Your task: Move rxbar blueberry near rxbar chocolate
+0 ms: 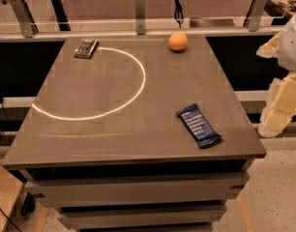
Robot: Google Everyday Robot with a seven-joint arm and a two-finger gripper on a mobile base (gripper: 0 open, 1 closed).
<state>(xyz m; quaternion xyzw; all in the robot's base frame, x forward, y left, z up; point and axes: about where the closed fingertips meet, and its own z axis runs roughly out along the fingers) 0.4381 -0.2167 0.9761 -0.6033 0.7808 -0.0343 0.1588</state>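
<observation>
1. Blueberry bar [199,125]: your target; flat on worktop [90,129], front right.
2. Chocolate bar [86,48]: back left corner, well apart.
3. Orange [178,41]: back edge.
4. Tool [283,105]: beyond worktop's right side; it is open.
</observation>
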